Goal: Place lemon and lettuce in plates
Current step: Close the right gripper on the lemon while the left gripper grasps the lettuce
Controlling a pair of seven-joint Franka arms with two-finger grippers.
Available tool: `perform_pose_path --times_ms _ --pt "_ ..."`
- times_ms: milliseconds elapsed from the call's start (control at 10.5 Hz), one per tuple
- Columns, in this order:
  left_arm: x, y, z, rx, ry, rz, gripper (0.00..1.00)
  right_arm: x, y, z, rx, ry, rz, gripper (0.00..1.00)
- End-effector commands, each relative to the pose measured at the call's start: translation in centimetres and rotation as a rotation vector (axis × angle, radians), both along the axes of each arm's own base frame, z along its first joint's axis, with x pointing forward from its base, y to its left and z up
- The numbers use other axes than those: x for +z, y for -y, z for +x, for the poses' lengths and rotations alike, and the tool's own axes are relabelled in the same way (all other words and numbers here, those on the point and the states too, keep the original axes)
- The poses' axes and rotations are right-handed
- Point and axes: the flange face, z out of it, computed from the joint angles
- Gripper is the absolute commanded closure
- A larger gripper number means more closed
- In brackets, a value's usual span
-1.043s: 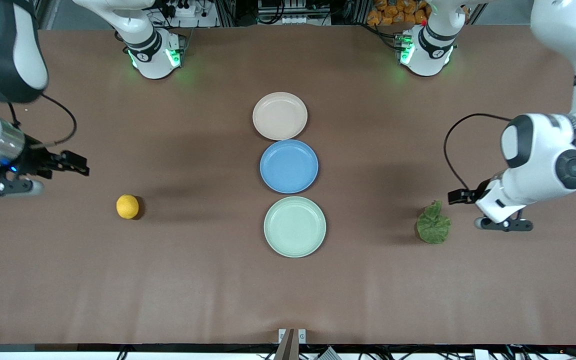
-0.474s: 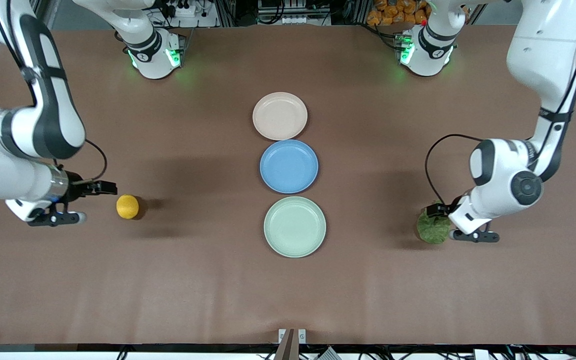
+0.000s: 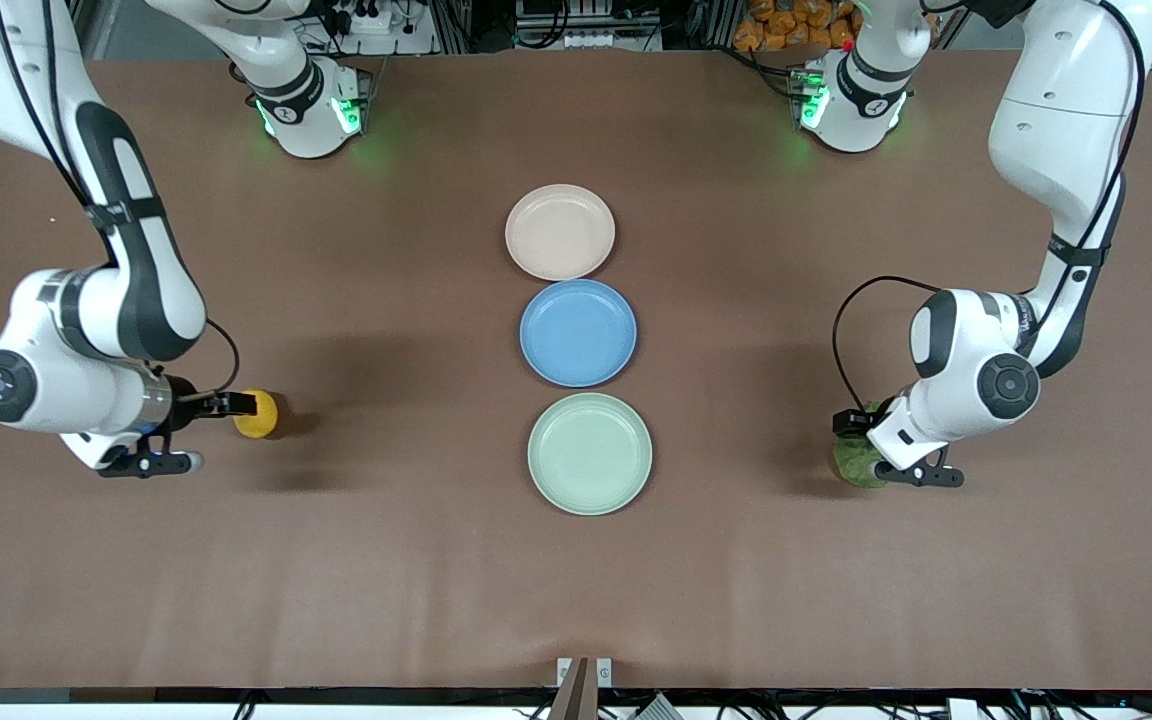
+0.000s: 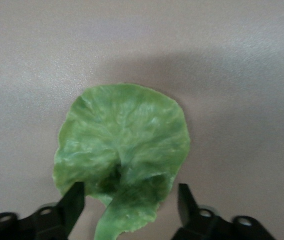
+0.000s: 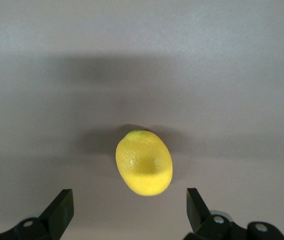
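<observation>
The left gripper is low over its target and the right is still coming down over its own, both with fingers spread wide and holding nothing. In the right wrist view the right gripper [image 5: 127, 212] frames the lemon [image 5: 144, 169], an oval yellow fruit with dimpled skin, which lies on the table below the two dark fingers without touching either. From the front, that gripper [image 3: 236, 404] sits above the lemon [image 3: 258, 414] toward the right arm's end of the table. The left gripper [image 4: 132, 205] straddles the stem end of the lettuce [image 4: 122, 150], a wrinkly, veined green leaf lying on the table toward the left arm's end [image 3: 856, 462].

Three round, shallow, rimmed plates stand in a row mid-table: beige-pink plate [image 3: 560, 232] nearest the bases, blue plate [image 3: 578, 333] in the middle, mint green plate [image 3: 590, 454] nearest the camera. The table [image 3: 386, 560] has a matte brown cover. Small lettering on the left arm's dark band cannot be read.
</observation>
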Motion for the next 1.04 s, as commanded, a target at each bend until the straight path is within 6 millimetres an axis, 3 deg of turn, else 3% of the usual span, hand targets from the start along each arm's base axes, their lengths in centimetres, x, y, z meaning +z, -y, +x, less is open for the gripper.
perform_pose_path --times_ms 0,95,284,474,759,853,948 --pt "-1.0 0.0 0.6 -0.013 0.015 0.030 0.51 -3.4 -0.6 0.4 0.000 -0.045 0.009 0.00" --pt "-1.1 0.0 0.7 -0.013 0.015 0.030 0.60 -4.9 -0.1 0.3 -0.002 -0.055 0.013 0.00" --pt "-1.1 0.0 0.8 -0.012 0.017 0.030 0.98 -6.6 0.0 0.1 -0.002 -0.074 0.015 0.00" --pt "-0.8 0.1 0.8 -0.016 0.020 0.030 1.00 -8.1 0.1 -0.2 -0.004 -0.094 0.016 0.00" --pt "1.3 0.1 1.2 -0.014 0.045 0.030 1.00 -9.3 0.2 -0.3 -0.004 -0.106 0.017 0.00" --pt "2.7 0.0 1.7 -0.013 0.061 0.030 1.00 -9.6 0.2 -0.4 -0.004 -0.097 0.017 0.16" --pt "4.1 0.4 1.9 -0.017 0.065 0.031 1.00 -9.8 0.1 -0.4 -0.002 -0.100 0.017 0.78"
